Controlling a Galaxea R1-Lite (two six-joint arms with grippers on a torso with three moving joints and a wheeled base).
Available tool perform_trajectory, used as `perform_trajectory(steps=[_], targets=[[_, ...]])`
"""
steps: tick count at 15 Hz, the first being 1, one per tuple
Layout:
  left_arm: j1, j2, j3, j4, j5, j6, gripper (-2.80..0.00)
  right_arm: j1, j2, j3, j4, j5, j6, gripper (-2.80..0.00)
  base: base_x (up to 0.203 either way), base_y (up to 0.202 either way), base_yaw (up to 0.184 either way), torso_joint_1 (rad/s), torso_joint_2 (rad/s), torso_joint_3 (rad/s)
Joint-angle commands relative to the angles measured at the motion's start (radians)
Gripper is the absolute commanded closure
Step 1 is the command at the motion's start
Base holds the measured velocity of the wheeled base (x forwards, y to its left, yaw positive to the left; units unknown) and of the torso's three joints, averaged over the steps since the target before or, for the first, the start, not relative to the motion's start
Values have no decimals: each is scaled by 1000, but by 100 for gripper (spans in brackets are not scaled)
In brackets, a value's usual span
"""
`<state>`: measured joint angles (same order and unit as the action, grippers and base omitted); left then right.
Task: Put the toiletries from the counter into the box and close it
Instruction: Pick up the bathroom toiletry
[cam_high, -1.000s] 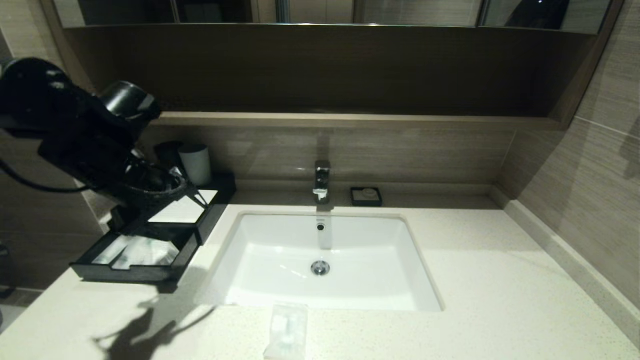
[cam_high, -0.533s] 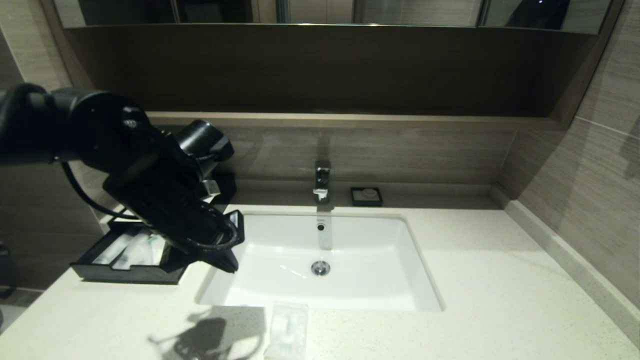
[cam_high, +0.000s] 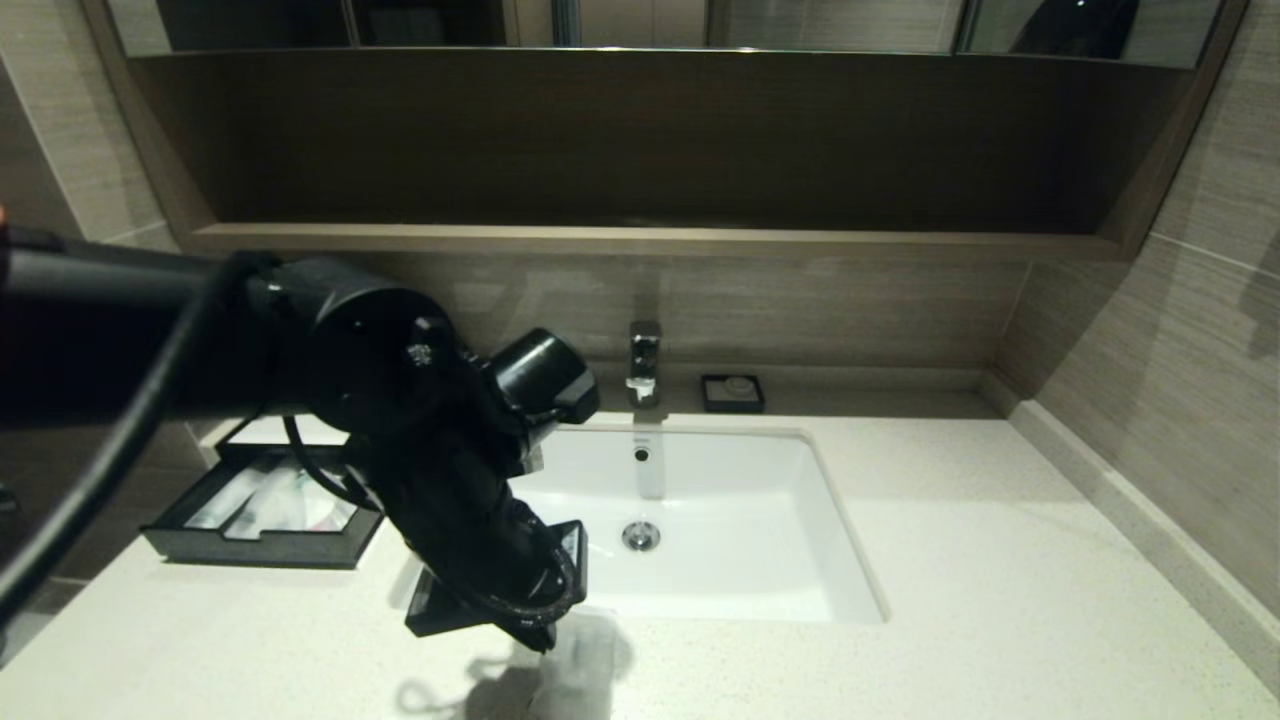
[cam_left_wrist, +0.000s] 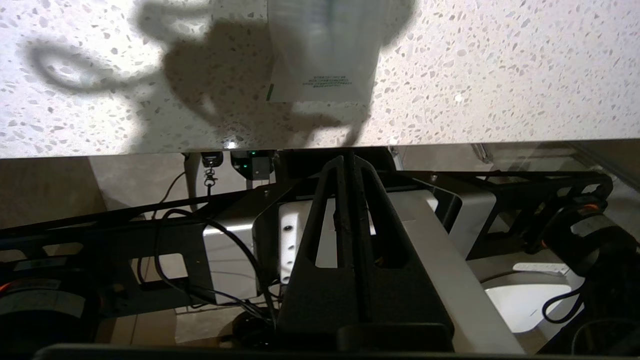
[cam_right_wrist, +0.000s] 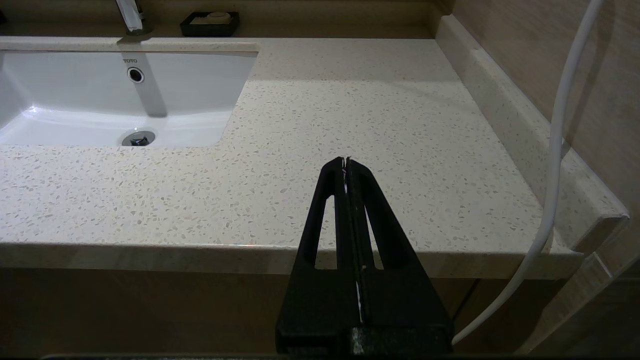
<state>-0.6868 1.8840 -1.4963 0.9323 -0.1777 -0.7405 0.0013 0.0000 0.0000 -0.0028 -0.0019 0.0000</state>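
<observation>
Left gripper over desk front edge, jaws pressed together, empty, beside last packet.

Speckled off-white stone desk; straight front lip shows in the left wrist view, robot frame below it. Clear crinkled flat packet, green print at one end, lies flat on the strip between the white rectangular sink and the front edge, near the lip. Gripper tips hang just beside it, contact not discernible. Black low box at desk's far left, drawer pulled out, clear-wrapped toiletries inside. Wide bare stone right of sink, bounded by raised stone kerb at wall. Right gripper parked off the front edge, jaws together, empty. Small black square dish by chrome faucet.
</observation>
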Motion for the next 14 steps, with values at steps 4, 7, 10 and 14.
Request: perform_trajectory(steps=[4, 7, 10, 14], targets=[[-10, 71, -12, -4, 41, -25, 0, 2, -2, 2, 0, 0, -1, 0, 0, 0, 0, 0, 0, 0], [-11, 95, -18, -19, 43, -75, -280, 0, 0, 2, 0, 0, -2, 0, 0, 0, 0, 0, 0, 0], [-11, 112, -29, -17, 43, -82, -280, 0, -1, 2, 0, 0, -1, 0, 0, 0, 0, 0, 0, 0], [-11, 135, -29, -17, 43, -89, -280, 0, -2, 2, 0, 0, 0, 0, 0, 0, 0, 0, 0, 0]])
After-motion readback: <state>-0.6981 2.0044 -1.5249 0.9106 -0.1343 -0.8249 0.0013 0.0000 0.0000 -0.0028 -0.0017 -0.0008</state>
